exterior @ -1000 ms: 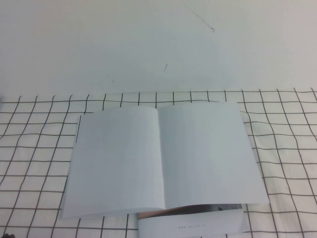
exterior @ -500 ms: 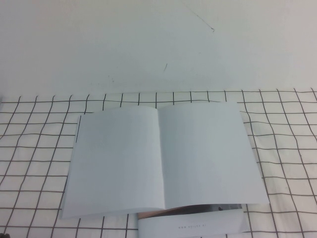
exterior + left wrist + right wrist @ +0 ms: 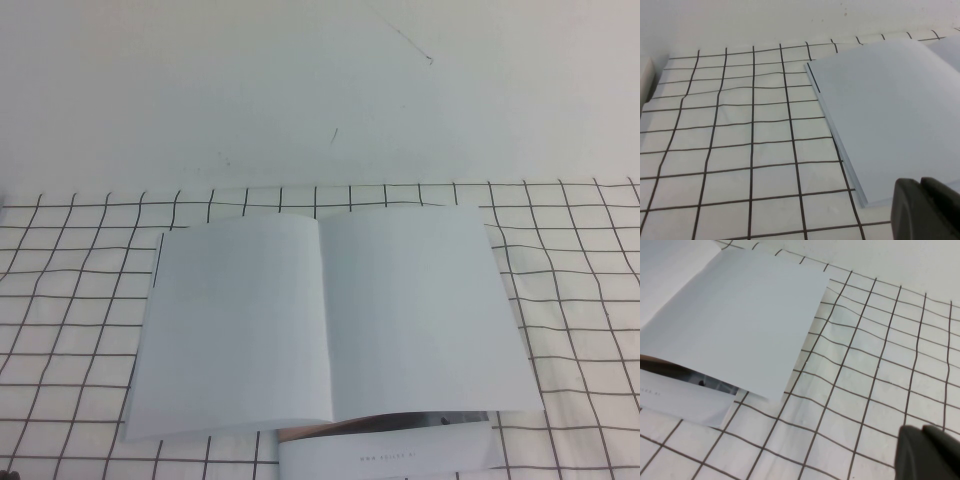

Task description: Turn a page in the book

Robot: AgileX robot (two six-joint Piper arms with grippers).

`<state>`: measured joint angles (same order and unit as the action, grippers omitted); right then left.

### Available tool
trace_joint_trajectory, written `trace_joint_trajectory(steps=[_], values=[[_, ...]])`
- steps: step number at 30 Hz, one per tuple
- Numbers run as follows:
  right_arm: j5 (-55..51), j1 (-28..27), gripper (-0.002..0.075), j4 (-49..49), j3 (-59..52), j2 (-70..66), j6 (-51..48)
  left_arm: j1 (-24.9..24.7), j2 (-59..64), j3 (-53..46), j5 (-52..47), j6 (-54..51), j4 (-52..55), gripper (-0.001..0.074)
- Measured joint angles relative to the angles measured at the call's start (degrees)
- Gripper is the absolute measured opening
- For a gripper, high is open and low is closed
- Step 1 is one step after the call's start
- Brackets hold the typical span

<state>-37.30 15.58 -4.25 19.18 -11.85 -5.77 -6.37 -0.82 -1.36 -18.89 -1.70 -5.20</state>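
The book lies open on the checked cloth, both facing pages blank white. Its left half shows in the left wrist view and its right half in the right wrist view. The right-hand page lies blank side up, and dark print peeks out beneath its near edge. My left gripper is shut with nothing in it, close to the book's near left corner. My right gripper is shut and holds nothing, over the cloth to the right of the book. Neither arm shows in the high view.
A white strip with small grey lettering lies at the near edge, partly under the book. The white cloth with a black grid covers the table. Behind it is a plain white surface.
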Motion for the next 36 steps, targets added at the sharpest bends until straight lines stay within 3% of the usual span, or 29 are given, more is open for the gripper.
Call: trace_joint_trajectory(steps=[14, 20, 29, 36], values=[[0.3, -0.6, -0.0002, -0.3, 0.0, 0.6, -0.3, 0.0, 0.0, 0.0, 0.0, 0.0, 0.0, -0.0002], [6.2, -8.6, -0.0002, -2.0, -1.9, 4.7, -2.3, 0.0, 0.0, 0.0, 0.0, 0.0, 0.0, -0.0002], [21.1, -21.6, -0.0002, -2.0, -17.7, 12.3, 1.1, 0.0, 0.0, 0.0, 0.0, 0.0, 0.0, -0.0002], [15.8, -24.6, -0.0002, -1.9, -20.8, 12.6, 3.0, 0.0, 0.0, 0.0, -0.1, 0.0, 0.0, -0.0002]])
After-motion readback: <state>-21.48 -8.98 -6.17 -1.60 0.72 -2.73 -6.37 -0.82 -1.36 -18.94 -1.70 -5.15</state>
